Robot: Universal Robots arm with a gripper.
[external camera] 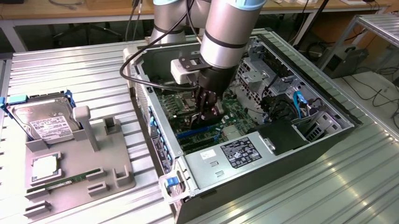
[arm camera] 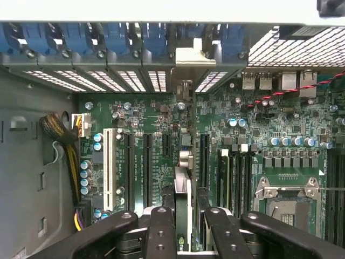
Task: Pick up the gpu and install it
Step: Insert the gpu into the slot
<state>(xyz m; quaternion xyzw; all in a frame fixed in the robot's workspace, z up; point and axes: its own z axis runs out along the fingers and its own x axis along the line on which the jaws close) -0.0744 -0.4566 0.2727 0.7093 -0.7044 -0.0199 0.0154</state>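
Note:
Inside the open computer case, my gripper reaches down over the green motherboard. In the wrist view the gripper is shut on the gpu. The card appears edge-on as a thin dark board running between the two black fingers. Its silvery bracket lies against the slotted rear wall of the case, between the blue latches. The card stands upright over the black expansion slots, in line with one near the board's middle. How deep it sits in the slot I cannot tell.
A silver hard drive and a green memory stick rest in the grey holder at the exterior view's left. The power supply fills the case's near corner. A braided cable bundle and the CPU socket flank the slots.

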